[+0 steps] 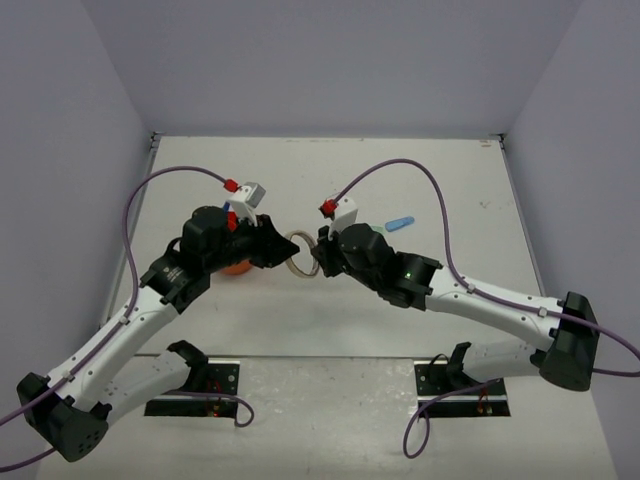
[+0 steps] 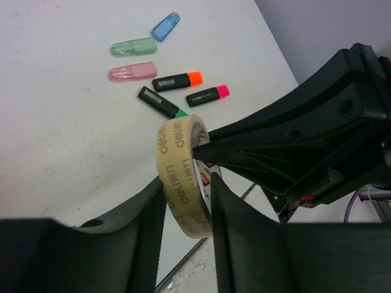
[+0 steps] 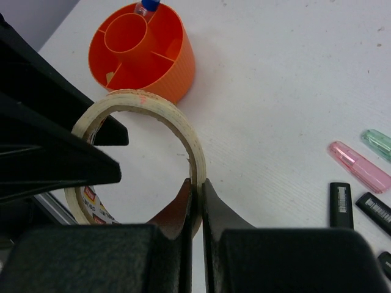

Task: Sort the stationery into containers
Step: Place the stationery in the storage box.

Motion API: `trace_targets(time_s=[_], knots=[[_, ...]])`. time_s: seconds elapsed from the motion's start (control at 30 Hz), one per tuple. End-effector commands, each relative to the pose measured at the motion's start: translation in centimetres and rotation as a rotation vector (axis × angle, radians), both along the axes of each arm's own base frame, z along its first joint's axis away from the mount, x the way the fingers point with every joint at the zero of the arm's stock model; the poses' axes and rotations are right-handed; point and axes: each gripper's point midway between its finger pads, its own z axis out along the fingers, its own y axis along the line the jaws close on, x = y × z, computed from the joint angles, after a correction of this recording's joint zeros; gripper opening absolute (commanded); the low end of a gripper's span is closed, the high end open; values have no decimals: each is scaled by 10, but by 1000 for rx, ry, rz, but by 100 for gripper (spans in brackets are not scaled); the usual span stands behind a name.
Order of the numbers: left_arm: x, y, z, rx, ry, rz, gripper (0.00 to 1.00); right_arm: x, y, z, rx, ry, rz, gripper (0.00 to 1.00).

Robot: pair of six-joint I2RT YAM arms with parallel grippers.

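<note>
A cream tape ring (image 1: pixel 300 253) hangs in the air between both arms. My right gripper (image 3: pixel 197 183) is shut on the ring's wall (image 3: pixel 195 152), one finger inside the hoop and one outside. My left gripper (image 2: pixel 186 189) has its fingers across the ring's width (image 2: pixel 183 177), closing on both flat faces. The orange divided tub (image 3: pixel 183 55) stands on the table behind the ring, a blue-capped bottle (image 3: pixel 146 6) in one compartment. In the top view the left arm hides most of the tub (image 1: pixel 235 267).
On the table lie three black highlighters with orange (image 2: pixel 178 80), pink (image 2: pixel 206 95) and green (image 2: pixel 162 102) ends. Beside them lie pastel pink (image 2: pixel 132 72), green (image 2: pixel 134 46) and blue (image 2: pixel 165 26) bars. The blue bar (image 1: pixel 400 222) also shows in the top view.
</note>
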Motion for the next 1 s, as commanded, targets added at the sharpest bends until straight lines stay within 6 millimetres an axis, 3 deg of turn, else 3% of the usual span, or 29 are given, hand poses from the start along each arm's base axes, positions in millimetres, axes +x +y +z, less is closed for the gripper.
trace_targets(time_s=[0.0,0.1,0.17,0.23,0.27,0.33,0.37,0.4,0.53,0.6,0.8,0.97], knots=[[3,-10,15,-59,-47,-18,31,-7,6,25,86,-42,53,0],[7,-9,19,-67,-64,4,3,-10,6,25,109,-49,66,0],[10,-7,21,-67,-72,24,0,-10,6,23,107,-48,68,0],[17,0,24,-61,-101,81,0,-11,6,20,110,-40,70,7],[21,4,24,-52,-111,106,0,-12,6,17,107,-34,67,23],[36,22,19,4,-117,232,0,-6,-7,7,84,-7,-24,77],[41,27,19,21,-116,274,0,0,-17,2,66,0,-92,92],[47,35,17,45,-111,327,0,6,-29,-1,54,2,-163,99],[79,81,8,187,-102,634,0,7,-64,-7,13,34,-310,99],[88,95,9,215,-99,738,0,3,-74,-6,16,47,-333,99],[116,125,5,330,-83,996,0,-10,-99,-4,38,49,-348,99],[132,132,-5,411,-71,1095,0,-17,-116,-4,53,46,-364,99]])
